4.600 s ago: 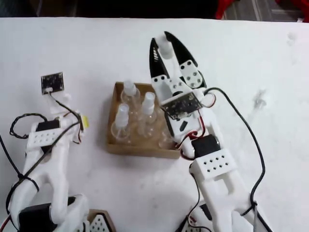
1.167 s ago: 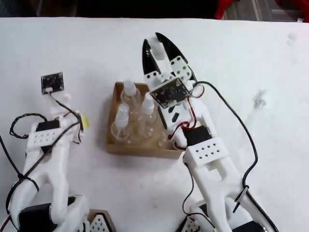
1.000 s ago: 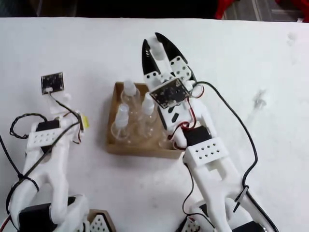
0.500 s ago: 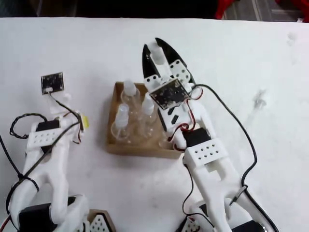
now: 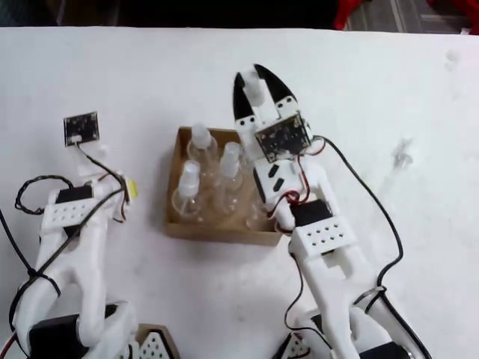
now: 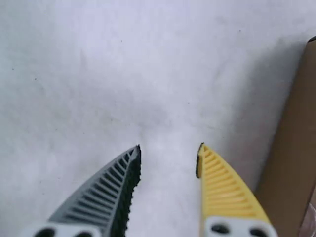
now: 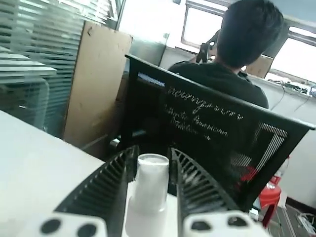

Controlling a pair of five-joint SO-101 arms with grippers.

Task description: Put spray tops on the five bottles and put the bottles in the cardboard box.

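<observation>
Box (image 5: 217,230): three capped bottles (image 5: 200,142) upright inside. Right pincer (image 5: 257,78), box's 1 o'clock, clamped on a white top (image 7: 148,180). Left pincer (image 6: 168,158) part open, empty, at 9 o'clock over bare table (image 5: 112,67).

The right arm (image 5: 322,235) hangs over the whole right side of the cardboard box (image 5: 174,217), so that wall's mostly covered. Under it there's a half-covered bottle (image 5: 257,215), too hidden to tell if it has a spray top. The held bottle (image 7: 147,190) runs off the right wrist view's edge, body out of frame, and the right pincer (image 7: 151,150) clamped on it covers its sides. In the left wrist view the box's wall is cut by the frame edge. Both arms' bases are chopped off at the high view's bottom.
</observation>
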